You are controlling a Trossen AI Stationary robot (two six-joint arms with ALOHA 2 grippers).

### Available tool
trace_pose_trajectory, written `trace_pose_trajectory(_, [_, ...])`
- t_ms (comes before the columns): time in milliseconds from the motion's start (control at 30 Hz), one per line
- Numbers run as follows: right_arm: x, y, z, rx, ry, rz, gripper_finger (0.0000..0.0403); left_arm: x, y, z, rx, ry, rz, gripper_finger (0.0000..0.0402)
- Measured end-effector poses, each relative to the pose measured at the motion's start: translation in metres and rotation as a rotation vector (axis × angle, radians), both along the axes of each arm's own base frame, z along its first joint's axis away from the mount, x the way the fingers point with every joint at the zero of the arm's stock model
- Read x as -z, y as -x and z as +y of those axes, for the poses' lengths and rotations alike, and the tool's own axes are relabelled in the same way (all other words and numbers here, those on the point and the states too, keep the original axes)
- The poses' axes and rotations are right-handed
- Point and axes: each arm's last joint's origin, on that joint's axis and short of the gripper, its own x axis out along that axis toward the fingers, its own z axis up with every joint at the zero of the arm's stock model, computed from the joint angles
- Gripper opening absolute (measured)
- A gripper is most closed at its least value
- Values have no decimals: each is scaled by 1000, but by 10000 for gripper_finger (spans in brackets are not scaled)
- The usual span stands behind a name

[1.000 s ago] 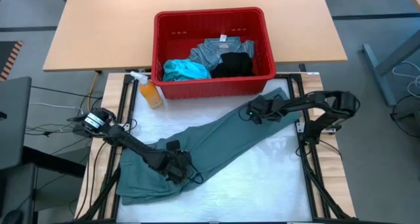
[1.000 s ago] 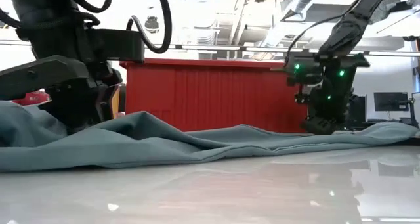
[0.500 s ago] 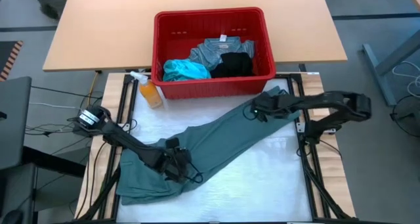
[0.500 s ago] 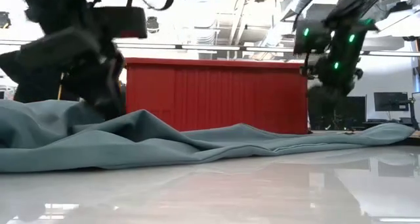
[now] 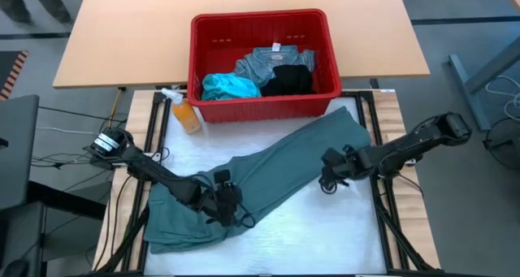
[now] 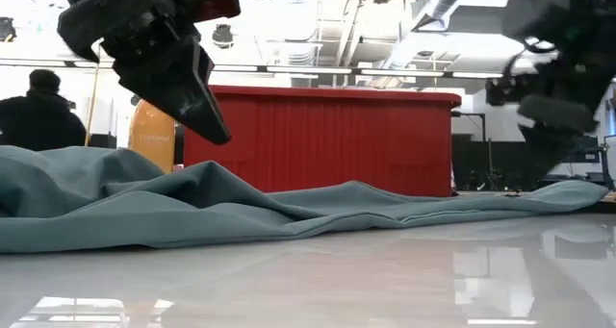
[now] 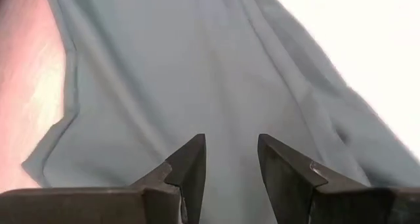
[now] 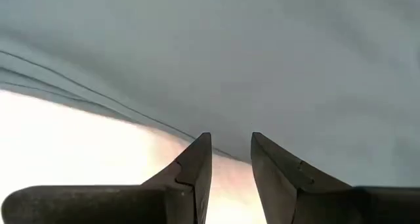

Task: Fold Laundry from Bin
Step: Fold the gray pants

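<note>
One glossy white table, bright ceiling.

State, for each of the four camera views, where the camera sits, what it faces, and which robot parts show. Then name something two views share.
High view: overhead, facing down on the red bin, grey-green garment, both arms.
Low view: table height, facing the bin wall; both arms enter from above.
Left wrist view: on the left arm, facing the garment past the open left gripper.
Right wrist view: on the right arm, facing the garment's edge past the open right gripper.
Shared: all four show the garment.
</note>
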Motion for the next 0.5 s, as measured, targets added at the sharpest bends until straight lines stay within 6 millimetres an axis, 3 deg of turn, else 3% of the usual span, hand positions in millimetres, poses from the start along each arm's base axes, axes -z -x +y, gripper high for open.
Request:
trace_pose_trajectory(133, [13,5,3,60,44,12,132,6,-3,2,52,65,-39,130])
trace_pose_trajectory(500, [16,4,0,87,86,22,132,40,9,-1,24,255,-48,130])
